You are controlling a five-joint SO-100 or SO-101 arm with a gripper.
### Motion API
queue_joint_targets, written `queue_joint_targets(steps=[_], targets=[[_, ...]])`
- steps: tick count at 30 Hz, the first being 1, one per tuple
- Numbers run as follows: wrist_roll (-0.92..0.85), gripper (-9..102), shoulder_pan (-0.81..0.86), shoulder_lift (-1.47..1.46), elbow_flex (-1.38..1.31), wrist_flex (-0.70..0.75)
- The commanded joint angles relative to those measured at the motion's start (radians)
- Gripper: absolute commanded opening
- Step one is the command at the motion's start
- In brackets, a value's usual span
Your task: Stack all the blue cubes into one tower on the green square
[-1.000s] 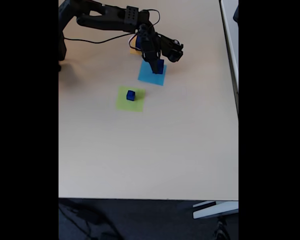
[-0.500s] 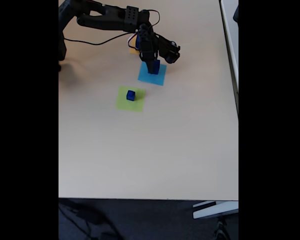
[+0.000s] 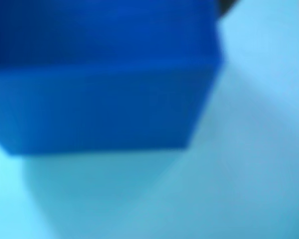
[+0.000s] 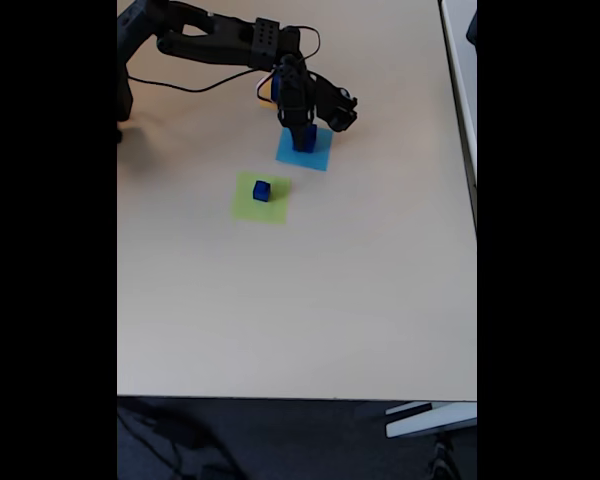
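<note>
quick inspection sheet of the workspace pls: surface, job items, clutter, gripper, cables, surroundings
Surface: pale beige tabletop, mostly bare.
Job's things: small dark-blue cube sits on the flat lime-green square. Another dark-blue cube sits on the flat light-blue square; the wrist view shows it close up and blurred.
Clutter: an orange flat patch shows behind the arm, mostly hidden.
Gripper: black gripper is down at the cube on the light-blue square; whether it is open or shut cannot be told.
Cables: black cable runs along the arm over the table.
Surroundings: dark floor below the table edge; a white edge at the right.
</note>
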Motion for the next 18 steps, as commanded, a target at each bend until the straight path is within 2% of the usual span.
queue_joint_targets(steps=[1,11,14,18], targets=[[0.002,6,-0.011,0.018,-0.041,-0.002],[-0.046,14,-0.008,0.021,-0.043,-0.029],[-0.054,22,-0.008,0.021,-0.043,-0.051],[-0.066,26,-0.014,0.021,-0.052,-0.057]])
